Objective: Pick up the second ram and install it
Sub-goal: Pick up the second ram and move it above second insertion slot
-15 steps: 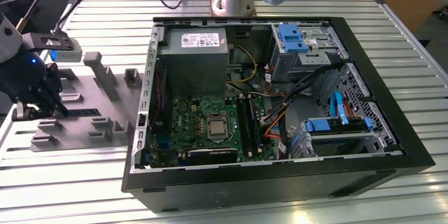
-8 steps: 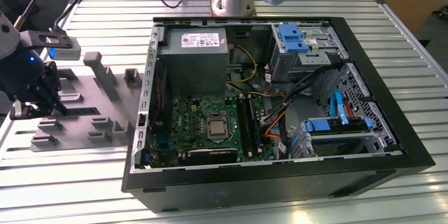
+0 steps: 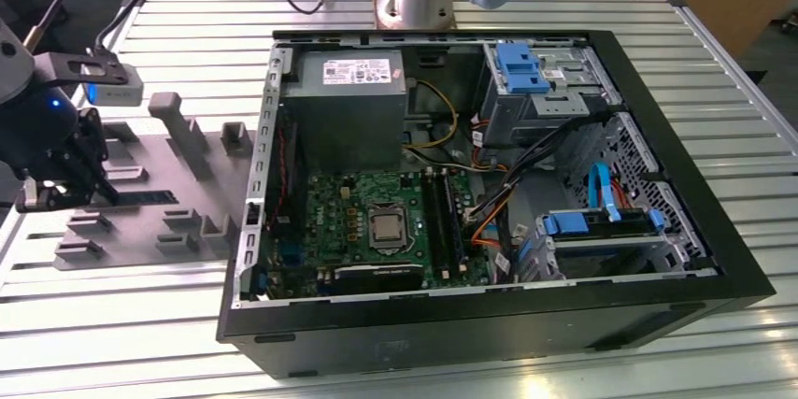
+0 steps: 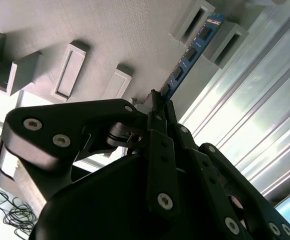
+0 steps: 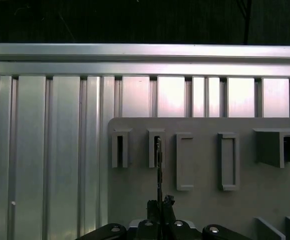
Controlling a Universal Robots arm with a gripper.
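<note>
First, the exterior view: the claw (image 3: 90, 192) hangs at the exterior view's left, lowered onto the grey fixture (image 3: 163, 161), which lies flat on the slatted metal tabletop (image 3: 187, 25). The ram (image 3: 148, 196) shows as a short dark strip on the fixture, just beside the claw tips on the side toward the case (image 3: 499, 324). The open case lies on the tabletop at the exterior view's right of the fixture, well apart from the claw. Its motherboard (image 3: 336, 212) faces up, with the long black slots (image 3: 439, 217) running across it. Next, the second wrist view: the claw (image 4: 157, 102) is clenched on the near end of the ram (image 4: 189, 50), with a finger against each flat face. The ram runs away from the claw as a blue-green strip bearing a row of black chips. Its far end sits between two upright blocks (image 4: 229, 40) of the fixture (image 4: 110, 30), next to the ribbed tabletop (image 4: 249, 100). Last, the first wrist view: the ram (image 5: 158, 170) appears edge-on as a thin dark line. It reaches from the claw (image 5: 159, 207) to one narrow hollow block in a row on the fixture (image 5: 204, 200). The tabletop (image 5: 50, 150) slats run on beyond the fixture's edge.
</note>
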